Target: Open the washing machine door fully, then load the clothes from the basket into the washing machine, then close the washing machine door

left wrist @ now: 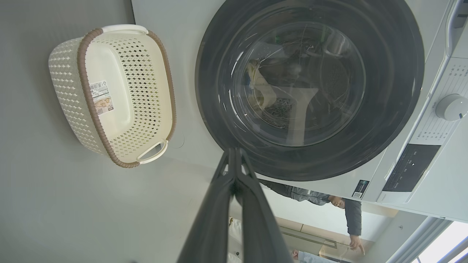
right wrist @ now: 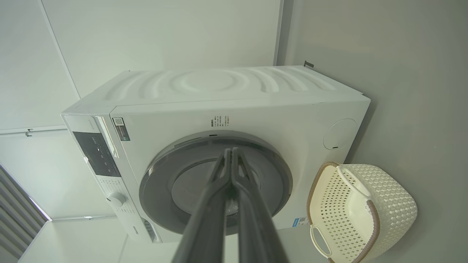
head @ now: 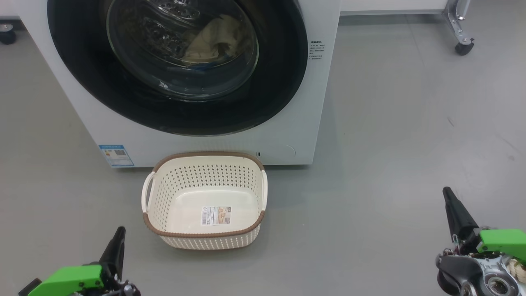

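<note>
Well, from where I stand the job looks as good as finished. The basket sits on the grey floor just in front of the washing machine, near its lower front edge, and it has nothing in it: only the label sticker shows on its bare bottom. The clothes are inside the drum, a pale cream heap seen through the glass bowl, with a bit of blue cloth at its near edge. The washing machine door lies flat against the white front, its black ring flush all round as far as I can judge, so opening, loading and closing all seem done; whether the latch has truly caught I cannot tell from here. Both arms hang low and well back from the machine. The left tool is on the near left, clenched with its two dark fingers pressed together and nothing between them. The right tool is on the near right, clenched and bare in the same way. To my eye nothing is left except perhaps a push on the door to be sure.
</note>
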Motion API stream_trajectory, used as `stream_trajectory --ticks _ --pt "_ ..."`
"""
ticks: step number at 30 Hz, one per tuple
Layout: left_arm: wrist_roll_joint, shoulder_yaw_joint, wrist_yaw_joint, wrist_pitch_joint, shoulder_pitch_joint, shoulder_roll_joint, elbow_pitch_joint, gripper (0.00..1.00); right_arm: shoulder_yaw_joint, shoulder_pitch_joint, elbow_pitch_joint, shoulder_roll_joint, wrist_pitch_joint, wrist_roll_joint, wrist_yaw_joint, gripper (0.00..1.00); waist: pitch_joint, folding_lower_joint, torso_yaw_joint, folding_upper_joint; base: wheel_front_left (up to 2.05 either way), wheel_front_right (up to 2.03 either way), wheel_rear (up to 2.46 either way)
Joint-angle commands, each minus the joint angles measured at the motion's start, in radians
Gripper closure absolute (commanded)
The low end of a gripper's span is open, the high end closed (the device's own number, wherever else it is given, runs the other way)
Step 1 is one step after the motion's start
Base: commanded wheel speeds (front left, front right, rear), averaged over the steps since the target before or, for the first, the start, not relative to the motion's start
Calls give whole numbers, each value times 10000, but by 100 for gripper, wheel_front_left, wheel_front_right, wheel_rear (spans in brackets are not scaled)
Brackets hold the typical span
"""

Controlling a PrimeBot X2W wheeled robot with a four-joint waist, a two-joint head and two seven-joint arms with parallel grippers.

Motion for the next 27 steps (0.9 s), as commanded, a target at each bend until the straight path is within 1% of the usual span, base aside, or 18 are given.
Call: stream_trajectory --ticks 1,27 --pt "-52 344 -69 68 -468 162 -288 100 147 -571 -355 -45 105 -67 -30 100 0 0 0 -1 0 0 0" --pt "-52 344 -69 68 -468 162 -288 100 129 -573 -354 -33 120 -82 -30 100 0 0 0 -1 0 0 0"
